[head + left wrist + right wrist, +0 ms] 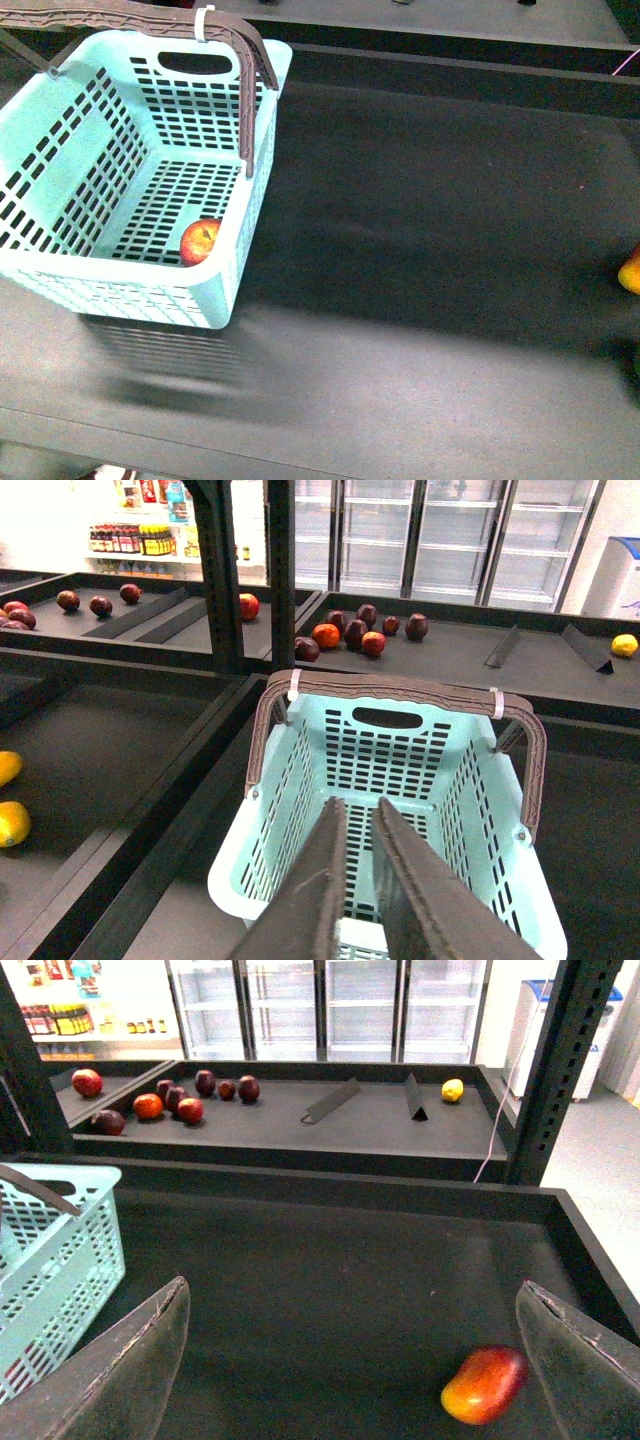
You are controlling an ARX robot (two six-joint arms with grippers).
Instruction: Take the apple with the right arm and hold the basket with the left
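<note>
Front view: basket (130, 175) sits on the dark counter (420, 250), brown handle (245, 90) swung up over its far wall, a white tie (204, 22) around the handle. Apple (200, 241) lies on the slotted basket floor, in the near corner, against the near wall. Neither arm shows in this view. A yellow-orange fruit (630, 270) is cut off by the frame edge, well apart from the basket.

Left wrist view: left claw (358, 815) hangs over the basket (390, 780), above its near rim. Its two dark fingers (325, 880) stand nearly together with only a thin gap; nothing is seen between them, and no contact with the basket wall or handle (400, 690) can be confirmed. The apple is hidden in this view. Beyond the basket, a farther shelf (450, 660) carries dark red fruits (355, 633).

Right wrist view: right claw (350, 1360) is spread wide, fingers (130, 1360) far apart, holding nothing, over bare counter (330, 1280). A red-and-yellow fruit (484, 1384) lies on the counter just inside one finger, not touching it. The basket's corner (60, 1260) stands just outside the other finger.
</note>
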